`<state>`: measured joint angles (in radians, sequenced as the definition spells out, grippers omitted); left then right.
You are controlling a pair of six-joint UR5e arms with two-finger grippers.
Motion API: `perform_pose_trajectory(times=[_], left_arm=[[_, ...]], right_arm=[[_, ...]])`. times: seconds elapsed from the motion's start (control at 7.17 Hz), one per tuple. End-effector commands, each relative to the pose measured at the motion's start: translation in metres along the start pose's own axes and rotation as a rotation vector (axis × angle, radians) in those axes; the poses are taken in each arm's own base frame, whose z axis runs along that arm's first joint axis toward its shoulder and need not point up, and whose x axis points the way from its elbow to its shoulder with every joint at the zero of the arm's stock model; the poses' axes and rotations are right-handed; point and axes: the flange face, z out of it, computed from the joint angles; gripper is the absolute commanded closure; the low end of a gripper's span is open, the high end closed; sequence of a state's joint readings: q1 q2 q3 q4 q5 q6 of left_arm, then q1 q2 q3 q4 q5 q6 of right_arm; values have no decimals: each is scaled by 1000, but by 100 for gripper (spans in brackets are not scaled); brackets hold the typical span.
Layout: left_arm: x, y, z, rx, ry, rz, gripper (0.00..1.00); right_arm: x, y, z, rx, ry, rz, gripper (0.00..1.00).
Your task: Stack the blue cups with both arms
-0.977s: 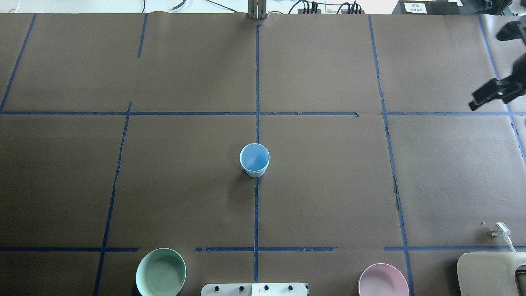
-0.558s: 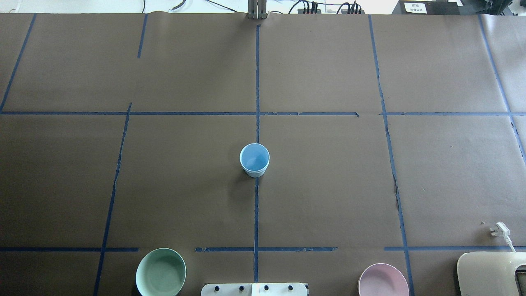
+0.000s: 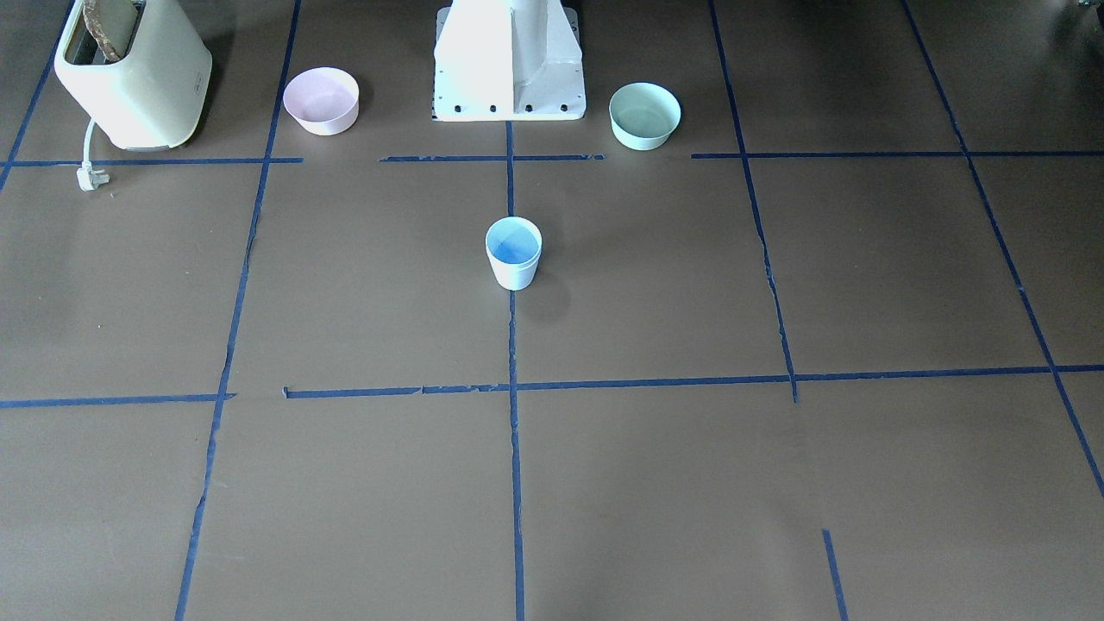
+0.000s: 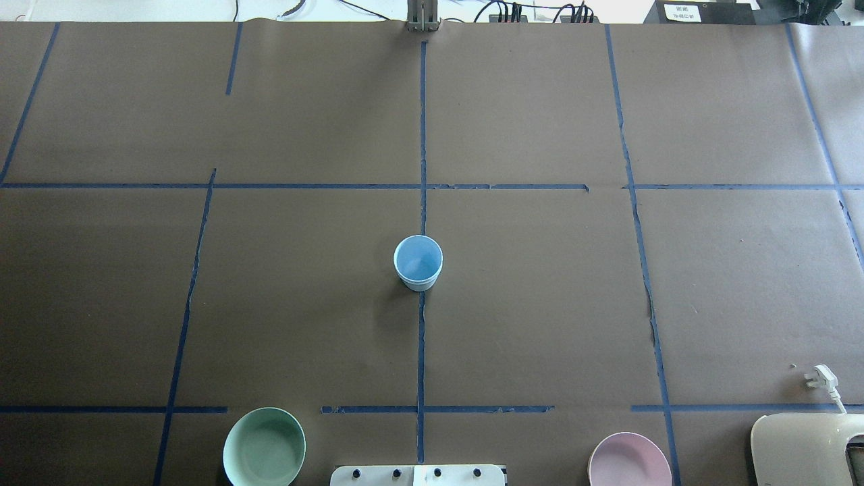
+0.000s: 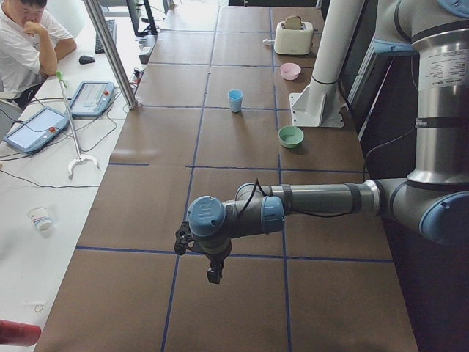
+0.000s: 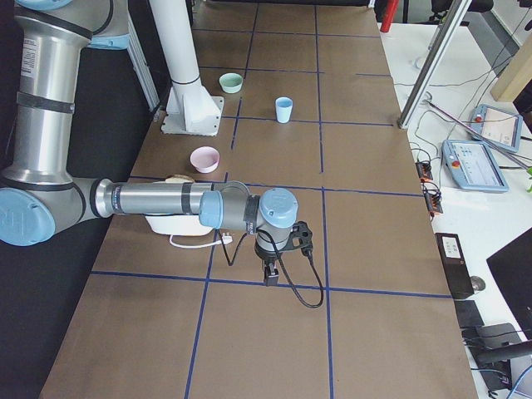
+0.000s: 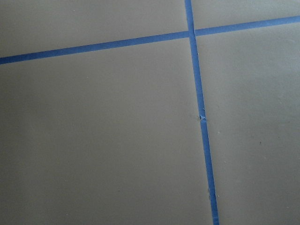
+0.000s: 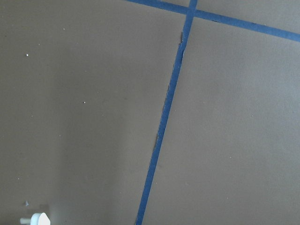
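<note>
L arm (image 5: 315,199): shows in left side view only. Forearm stretched level over the table's end, wrist bent so L gripper (image 5: 214,276) points straight down over a blue tape line, holding nothing visible. Jaws: apart. L wrist cam gives just brown table (image 7: 103,140) w/ crossed tape.

Mint bowl (image 4: 264,447) sits beside the pedestal (image 4: 417,474), on robot's left. Blue cup (image 4: 418,263) stands upright, mouth up, mid-table on the centre tape line, well apart from both grippers. Only one cup outline shows; can't tell if a 2nd sits inside.

Pink bowl (image 4: 629,460) is on pedestal's other side, toaster (image 4: 803,445) beyond it.

R arm (image 6: 158,199): right side view only. Forearm level, wrist turned down, R gripper (image 6: 270,274) pointing down near a tape line, close to the toaster. Jaws: apart.
</note>
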<state>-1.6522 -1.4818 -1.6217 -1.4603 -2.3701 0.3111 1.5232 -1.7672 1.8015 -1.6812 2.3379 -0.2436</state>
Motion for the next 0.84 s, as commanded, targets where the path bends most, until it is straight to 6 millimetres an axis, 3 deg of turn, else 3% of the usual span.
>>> perform_pose_trajectory(times=[0.0,0.7], left_arm=[[0,0,0,1,1,3,0],[1,0,0,2,1,4,0]], right_arm=[[1,0,1,-1,-6,2,0],[1,1,2,-1,-14,4,0]])
